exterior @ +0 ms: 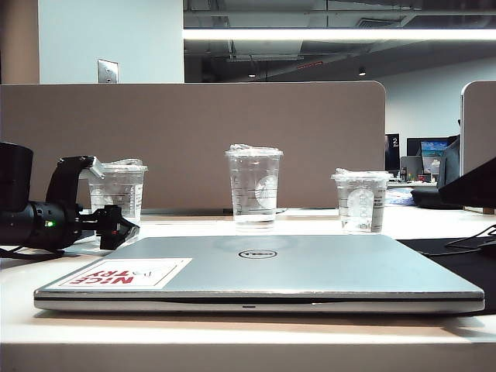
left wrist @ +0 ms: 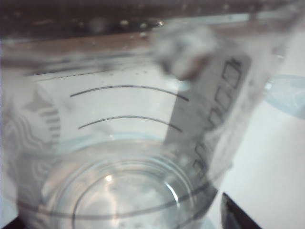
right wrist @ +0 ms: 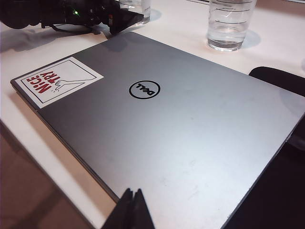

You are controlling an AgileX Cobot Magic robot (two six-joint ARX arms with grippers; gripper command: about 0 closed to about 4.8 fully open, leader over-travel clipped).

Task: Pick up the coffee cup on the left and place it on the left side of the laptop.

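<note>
The coffee cup (exterior: 118,190), clear plastic with a clear lid, stands at the far left behind the laptop's back left corner. My left gripper (exterior: 116,225) is level at the cup's base, open. In the left wrist view the coffee cup (left wrist: 133,143) fills the picture between the wide-apart jaws; one black fingertip (left wrist: 238,217) shows beside it, with a gap to the cup wall. The closed silver Dell laptop (exterior: 310,267) with its "NICE TRY" sticker lies in front. My right gripper (right wrist: 132,195) is shut and empty over the laptop's (right wrist: 181,124) edge.
Two more clear cups stand behind the laptop: a taller one (exterior: 254,186) in the middle and a shorter one (exterior: 361,200) at the right. A black mat (right wrist: 281,78) and cables (exterior: 473,240) lie right of the laptop. A beige partition (exterior: 194,139) closes the back.
</note>
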